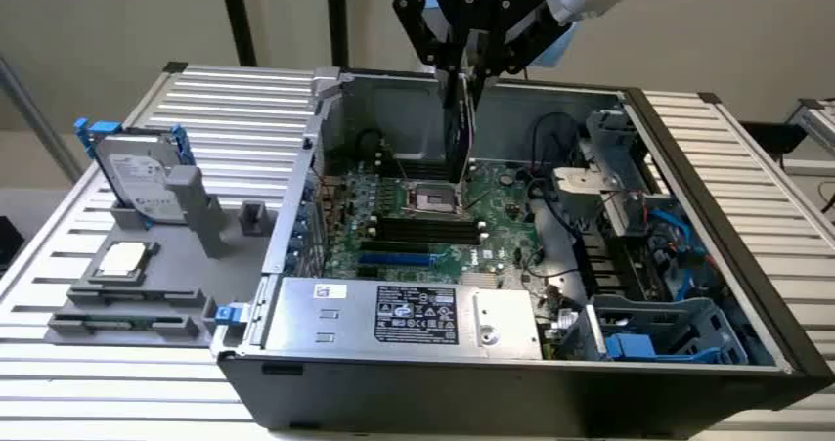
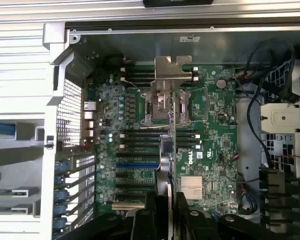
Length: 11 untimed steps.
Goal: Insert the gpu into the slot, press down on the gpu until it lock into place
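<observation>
Exterior view
Claw (image 1: 470,65): above the open computer case (image 1: 679,265), fingers narrow, pinched on the top edge of the card.
Card (image 1: 460,133): hanging upright and edge-on inside the case, lower end over the silver socket (image 1: 431,198); cannot tell whether touching the board.
Slot (image 1: 391,261): blue strip, bare, apart from the card, between the black memory slots (image 1: 420,231) and the grey power box (image 1: 405,314).
Hard drive (image 1: 131,177): upright in a stand outside the case, at the exterior view's left.

Wrist view
Claw (image 2: 169,202): black fingers clamped on the card.
Card (image 2: 165,152): seen as a thin edge, crossing over the socket (image 2: 162,105), silver bracket (image 2: 173,67) at the far end.
Slot (image 2: 137,164): bare, lying crosswise to the card, one end just beside it.
Finned cooler (image 2: 192,187): across the card from the slot.
</observation>
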{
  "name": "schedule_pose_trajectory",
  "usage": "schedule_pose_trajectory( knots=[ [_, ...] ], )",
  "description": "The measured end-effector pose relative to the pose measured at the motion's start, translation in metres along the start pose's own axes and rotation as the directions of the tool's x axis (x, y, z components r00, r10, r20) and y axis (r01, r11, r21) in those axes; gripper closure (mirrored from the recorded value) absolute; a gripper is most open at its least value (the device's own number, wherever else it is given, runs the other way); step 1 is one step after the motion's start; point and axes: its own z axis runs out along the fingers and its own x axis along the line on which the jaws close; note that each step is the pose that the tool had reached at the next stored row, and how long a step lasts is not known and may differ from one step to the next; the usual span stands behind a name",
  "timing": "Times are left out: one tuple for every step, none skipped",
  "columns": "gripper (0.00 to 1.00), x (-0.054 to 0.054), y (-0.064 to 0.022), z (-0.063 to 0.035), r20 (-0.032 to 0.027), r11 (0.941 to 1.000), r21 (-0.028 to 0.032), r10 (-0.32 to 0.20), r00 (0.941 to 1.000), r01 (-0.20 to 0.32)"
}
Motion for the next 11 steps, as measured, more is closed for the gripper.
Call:
schedule_pose_trajectory(
  knots=[
    [0.74,0.0000,0.0000,0.0000,0.0000,1.0000,0.0000,0.000,1.0000,0.000],
    [0.74,0.0000,0.0000,0.0000,0.0000,1.0000,-0.0001,0.000,1.0000,0.000],
    [0.74,0.0000,0.0000,0.0000,0.0000,1.0000,0.0000,0.000,1.0000,0.000],
    [0.74,0.0000,0.0000,0.0000,0.0000,1.0000,0.0000,0.000,1.0000,0.000],
    [0.74,0.0000,0.0000,0.0000,0.0000,1.0000,0.0000,0.000,1.0000,0.000],
    [0.74,0.0000,0.0000,0.0000,0.0000,1.0000,0.0000,0.000,1.0000,0.000],
    [0.74,0.0000,0.0000,0.0000,0.0000,1.0000,0.0000,0.000,1.0000,0.000],
    [0.74,0.0000,0.0000,0.0000,0.0000,1.0000,0.0000,0.000,1.0000,0.000],
    [0.74,0.0000,0.0000,0.0000,0.0000,1.0000,0.0000,0.000,1.0000,0.000],
    [0.74,0.0000,0.0000,0.0000,0.0000,1.0000,-0.0001,0.000,1.0000,0.000],
    [0.74,0.0000,0.0000,0.0000,0.0000,1.0000,0.0000,0.000,1.0000,0.000]
  ],
)
